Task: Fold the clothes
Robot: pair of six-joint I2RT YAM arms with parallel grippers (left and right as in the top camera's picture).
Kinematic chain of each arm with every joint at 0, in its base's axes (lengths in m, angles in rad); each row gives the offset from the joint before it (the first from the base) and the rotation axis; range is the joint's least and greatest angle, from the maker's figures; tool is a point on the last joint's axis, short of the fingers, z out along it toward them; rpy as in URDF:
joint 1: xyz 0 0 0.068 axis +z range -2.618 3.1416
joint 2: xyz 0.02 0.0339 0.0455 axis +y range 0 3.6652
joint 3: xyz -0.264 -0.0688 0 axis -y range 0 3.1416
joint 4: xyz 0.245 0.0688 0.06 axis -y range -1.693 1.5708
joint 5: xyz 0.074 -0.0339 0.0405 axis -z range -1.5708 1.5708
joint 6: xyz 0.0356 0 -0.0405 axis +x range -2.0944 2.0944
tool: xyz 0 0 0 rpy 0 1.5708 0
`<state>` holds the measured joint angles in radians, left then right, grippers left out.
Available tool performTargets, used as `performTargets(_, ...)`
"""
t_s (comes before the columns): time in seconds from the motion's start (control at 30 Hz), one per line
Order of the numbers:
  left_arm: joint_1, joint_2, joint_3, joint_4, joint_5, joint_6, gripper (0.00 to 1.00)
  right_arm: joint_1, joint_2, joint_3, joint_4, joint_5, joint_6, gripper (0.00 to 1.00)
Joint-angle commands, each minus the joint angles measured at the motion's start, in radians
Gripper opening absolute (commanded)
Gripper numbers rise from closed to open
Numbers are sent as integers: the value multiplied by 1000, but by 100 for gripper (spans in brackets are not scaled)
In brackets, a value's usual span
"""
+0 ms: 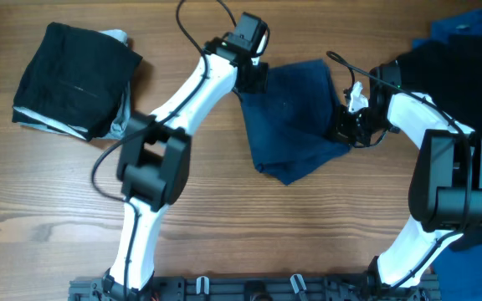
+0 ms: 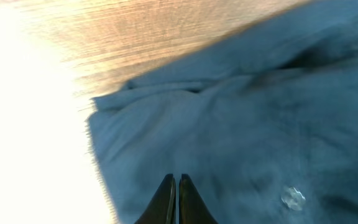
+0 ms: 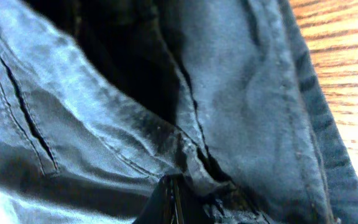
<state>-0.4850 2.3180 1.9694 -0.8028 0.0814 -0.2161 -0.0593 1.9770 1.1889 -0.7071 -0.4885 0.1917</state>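
In the overhead view we see the navy garment [image 1: 295, 117] lying crumpled in the upper middle of the frame, on the wooden desk [image 1: 48, 209], between the two arms. The left hand [image 1: 250, 84] sits at the garment's upper left corner, and the right hand [image 1: 344, 125] sits at its right edge, about halfway down. In the left wrist view the fingers [image 2: 165, 202] of the left hand are pressed together, with their tips over the rumpled blue cloth. We cannot tell whether any cloth is caught between them. That view is blurred, and the desk at its left side is washed out by glare. In the right wrist view the right hand's two fingers are also together. Here the cloth bunches into small creases right at their tips, so we read this hand as clamped on a fold of the navy garment. A stitched seam [image 3: 303, 93] runs down the right of that view, beside a strip of bare wood. At the upper left of the overhead frame a folded black garment [image 1: 74, 71] lies on a pale garment [image 1: 120, 113], whose edge shows along its right and lower sides. At the right edge lies a black pile [image 1: 442, 75], partly under the right arm, with a bright blue garment [image 1: 469, 25] in the upper right corner.
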Motion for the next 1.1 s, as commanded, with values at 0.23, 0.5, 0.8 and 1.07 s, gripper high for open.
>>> performTargets(0.23,-15,-227,-47,-301,346,-2,4,-2,-124,133,204,-121,-112,4)
performTargets(0.5,-75,-188,-318,-116,532,-2,4,62,-51,133,414,-123,-110,4)
performTargets(0.8,-96,-185,-535,8,531,-5,5,79,262,133,631,-111,-114,4)
performTargets(1.07,-115,-184,-649,93,528,-9,9,74,105,165,686,-120,-115,4)
